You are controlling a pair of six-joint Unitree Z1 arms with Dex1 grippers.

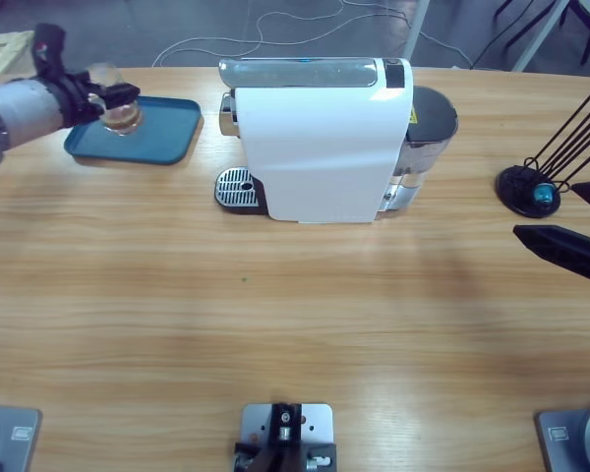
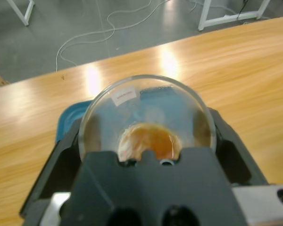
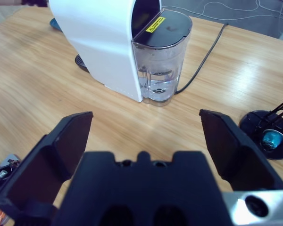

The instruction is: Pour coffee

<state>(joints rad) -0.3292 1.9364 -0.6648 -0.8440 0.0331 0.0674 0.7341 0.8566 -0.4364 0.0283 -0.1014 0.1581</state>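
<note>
Now the left claw (image 2: 146,141) is clamped on a clear glass cup (image 2: 146,117), holding it over the blue tray (image 1: 167,138) at about ten o'clock on the counter (image 1: 275,324), probably to set it down on the tray. Inside the cup, the coffee (image 2: 148,141) is only a thin reddish-brown layer at the bottom. At three o'clock, the right claw (image 3: 146,136) waits with jaws wide apart, facing the white machine (image 1: 324,147).
</note>
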